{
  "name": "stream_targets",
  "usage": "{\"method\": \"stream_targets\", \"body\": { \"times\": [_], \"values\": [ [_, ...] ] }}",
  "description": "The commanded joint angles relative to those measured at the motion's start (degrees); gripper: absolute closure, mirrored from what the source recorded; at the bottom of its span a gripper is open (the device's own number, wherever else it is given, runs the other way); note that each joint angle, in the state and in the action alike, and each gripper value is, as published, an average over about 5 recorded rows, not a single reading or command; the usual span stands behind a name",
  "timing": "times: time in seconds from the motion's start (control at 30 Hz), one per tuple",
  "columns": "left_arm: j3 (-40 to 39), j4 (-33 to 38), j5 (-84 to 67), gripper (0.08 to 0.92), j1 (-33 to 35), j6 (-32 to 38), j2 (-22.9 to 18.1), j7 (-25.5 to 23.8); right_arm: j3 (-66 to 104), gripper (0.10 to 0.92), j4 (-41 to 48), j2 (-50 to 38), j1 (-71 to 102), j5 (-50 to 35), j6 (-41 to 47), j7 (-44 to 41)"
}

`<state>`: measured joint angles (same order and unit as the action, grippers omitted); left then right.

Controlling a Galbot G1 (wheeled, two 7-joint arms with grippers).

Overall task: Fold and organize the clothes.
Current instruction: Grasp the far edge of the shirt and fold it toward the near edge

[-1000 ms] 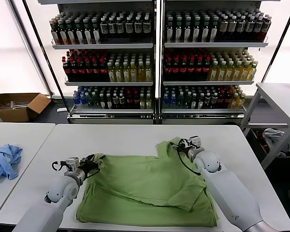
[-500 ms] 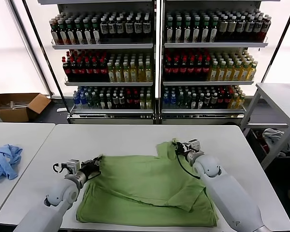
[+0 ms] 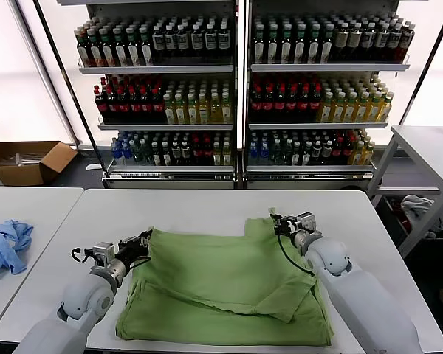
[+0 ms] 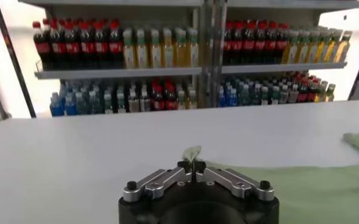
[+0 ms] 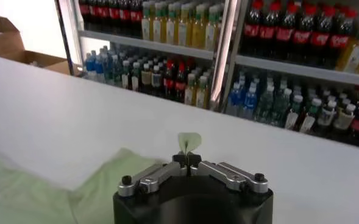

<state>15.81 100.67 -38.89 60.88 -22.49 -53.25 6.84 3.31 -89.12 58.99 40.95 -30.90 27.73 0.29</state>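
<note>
The light green polo shirt point(image 3: 229, 284) lies partly folded on the white table point(image 3: 207, 206), its lower half doubled over. My left gripper point(image 3: 142, 242) is shut on the shirt's far left corner; a tuft of green cloth sticks out between its jaws in the left wrist view point(image 4: 191, 153). My right gripper point(image 3: 275, 223) is shut on the far right corner, with a green tuft showing in the right wrist view point(image 5: 189, 143). Both grippers hold the far edge slightly off the table.
A light blue garment point(image 3: 6, 245) lies on a separate table at the left. Drink shelves point(image 3: 236, 96) stand behind the table. A cardboard box point(image 3: 26, 161) sits on the floor at far left, and another table point(image 3: 428, 147) stands at the right.
Both grippers have moved a little away from me and outward, pulling the shirt's far edge taut and straighter. The right gripper shifted slightly right, the left one up.
</note>
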Motion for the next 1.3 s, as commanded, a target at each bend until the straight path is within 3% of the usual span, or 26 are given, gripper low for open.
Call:
{"method": "stream_targets", "body": {
  "times": [0.03, 0.53, 0.97, 1.3],
  "values": [
    [2.9, 10.3, 2.7, 0.915, 7.6, 4.5, 1.7, 1.4, 4.5, 0.919, -14.9, -4.9, 5.4, -2.1, -0.8, 0.7],
    [7.6, 23.8, 14.0, 0.915, 29.3, 8.3, 5.8, 5.0, 16.9, 0.919, -36.8, -12.6, 37.4, 2.3, -4.4, -1.6],
    [10.4, 24.8, 22.6, 0.915, 38.7, 13.1, 6.5, 5.7, 26.4, 0.919, -43.2, -13.7, 52.9, 6.6, -6.5, -1.0],
    [7.8, 22.8, 26.2, 0.915, 38.4, 13.8, 5.8, 7.2, 28.3, 0.919, -43.5, -12.2, 59.0, 10.0, -7.9, 0.1]
  ]
}}
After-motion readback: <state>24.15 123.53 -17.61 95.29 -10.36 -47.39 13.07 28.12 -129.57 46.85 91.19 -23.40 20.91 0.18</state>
